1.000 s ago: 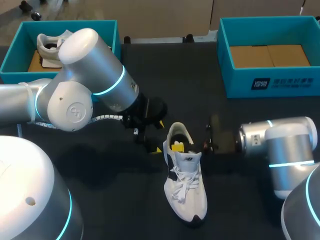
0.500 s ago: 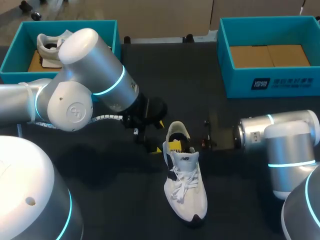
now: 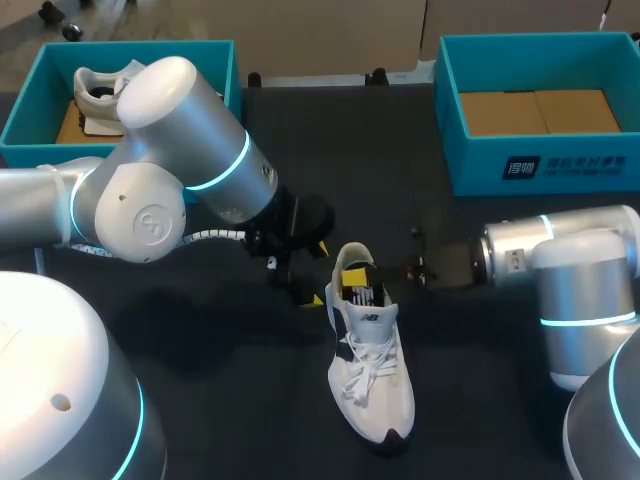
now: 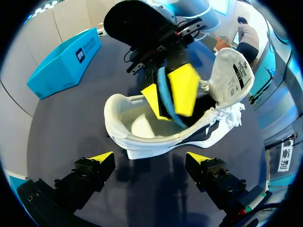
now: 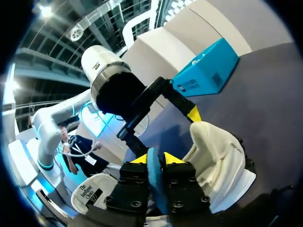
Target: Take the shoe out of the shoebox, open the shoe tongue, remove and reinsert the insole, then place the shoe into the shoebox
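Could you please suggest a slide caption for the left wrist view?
Right gripper pinches the blue insole inside the white shoe, tongue folded back; open left gripper faces its side.

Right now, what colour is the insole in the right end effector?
The thin insole is blue, clearest in the left wrist view.

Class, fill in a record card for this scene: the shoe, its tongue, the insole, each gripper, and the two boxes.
shoe: white, on the table between the arms, toe toward the robot
tongue: folded open
insole: blue-edged, edge-on at the shoe's opening
right gripper: shut on insole
left gripper: open, beside the shoe, not touching it
left box: far left corner, holds a second shoe
right box: far right corner
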{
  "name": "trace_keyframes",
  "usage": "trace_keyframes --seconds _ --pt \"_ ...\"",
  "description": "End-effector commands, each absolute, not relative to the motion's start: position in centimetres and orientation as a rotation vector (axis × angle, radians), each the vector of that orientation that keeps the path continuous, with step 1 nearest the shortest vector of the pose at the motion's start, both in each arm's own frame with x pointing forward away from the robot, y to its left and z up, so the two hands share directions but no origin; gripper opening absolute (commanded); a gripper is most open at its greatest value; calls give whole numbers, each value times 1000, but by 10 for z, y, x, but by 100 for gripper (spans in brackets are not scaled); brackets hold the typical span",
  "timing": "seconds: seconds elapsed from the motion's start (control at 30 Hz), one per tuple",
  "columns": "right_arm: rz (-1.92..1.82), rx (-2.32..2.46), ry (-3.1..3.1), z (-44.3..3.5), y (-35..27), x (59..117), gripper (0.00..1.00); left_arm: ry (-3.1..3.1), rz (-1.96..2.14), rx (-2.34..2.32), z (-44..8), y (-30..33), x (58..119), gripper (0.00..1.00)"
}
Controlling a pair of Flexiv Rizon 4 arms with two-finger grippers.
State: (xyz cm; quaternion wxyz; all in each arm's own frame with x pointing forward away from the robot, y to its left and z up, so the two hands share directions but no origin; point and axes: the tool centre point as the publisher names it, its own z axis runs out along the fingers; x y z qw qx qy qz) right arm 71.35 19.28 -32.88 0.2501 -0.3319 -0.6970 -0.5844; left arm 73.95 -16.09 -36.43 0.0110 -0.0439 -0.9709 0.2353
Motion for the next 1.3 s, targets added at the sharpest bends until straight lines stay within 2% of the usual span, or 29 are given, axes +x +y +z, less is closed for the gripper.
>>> trace_keyframes --seconds 0.03,0.4,0.47,0.57,0.67,0.73,0.9,1.3 --pt "-1591 -901 -1860 -345 191 715 0 -3028 737 -139 -366 -161 740 100" --pt "-1594 -954 -1841 -353 196 693 0 -3028 737 -139 -366 -161 740 100" --pt "-1611 -939 -1858 -347 196 694 27 -3028 737 -139 -366 -161 740 100" --pt "-1624 -920 -1889 -338 197 697 48 -3028 737 -139 -366 -161 740 100" --pt "-1627 -899 -1916 -332 199 701 50 -3028 737 -139 -366 -161 740 100" --pt "-1625 -888 -1933 -328 200 703 58 -3028 737 -139 -366 -161 740 100" --pt "-1620 -873 -1969 -319 199 706 59 -3014 737 -174 -364 -159 739 100" --pt "-1605 -850 -2058 -297 189 711 52 -3014 711 -159 -355 -129 746 100"
